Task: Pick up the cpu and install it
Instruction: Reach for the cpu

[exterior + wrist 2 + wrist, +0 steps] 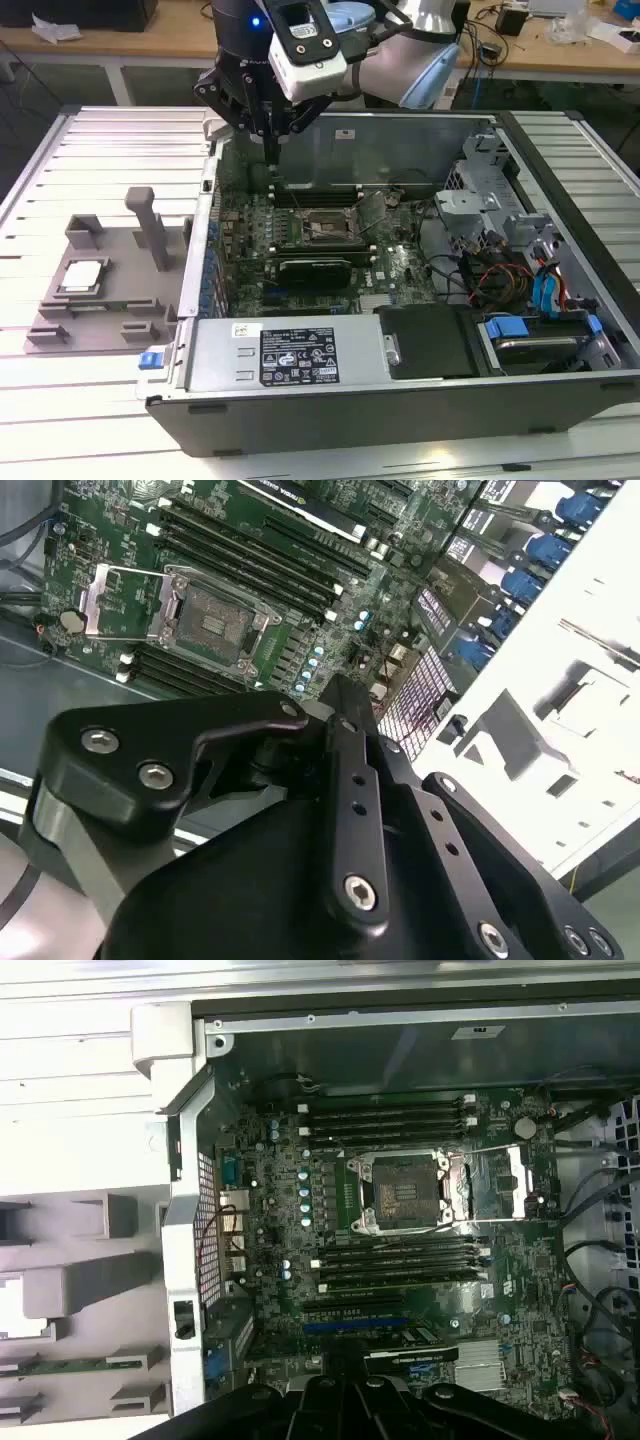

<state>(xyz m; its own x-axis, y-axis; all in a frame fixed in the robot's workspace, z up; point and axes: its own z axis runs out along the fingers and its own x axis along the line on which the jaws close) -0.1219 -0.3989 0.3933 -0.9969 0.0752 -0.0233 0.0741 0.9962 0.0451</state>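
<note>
The cpu [82, 275], a small silver-grey square chip, lies flat in a recess of the grey plastic tray [110, 300] at the exterior view's left, outside the computer case. My gripper [272, 148] hangs over the rear left corner of the open case, well away from the cpu, its fingers shut with nothing between them. The empty cpu socket [325, 228] sits mid-motherboard with its metal load plate swung open. In both wrist views the socket [405, 1190] [210, 620] lies bare below the gripper [345, 1388] [340, 692].
The case wall [205, 190] stands between the tray and the motherboard. An upright grey post [150, 225] rises from the tray. Memory slots [390, 1120] flank the socket. Cables and blue drive brackets [545, 290] crowd the case at the exterior view's right.
</note>
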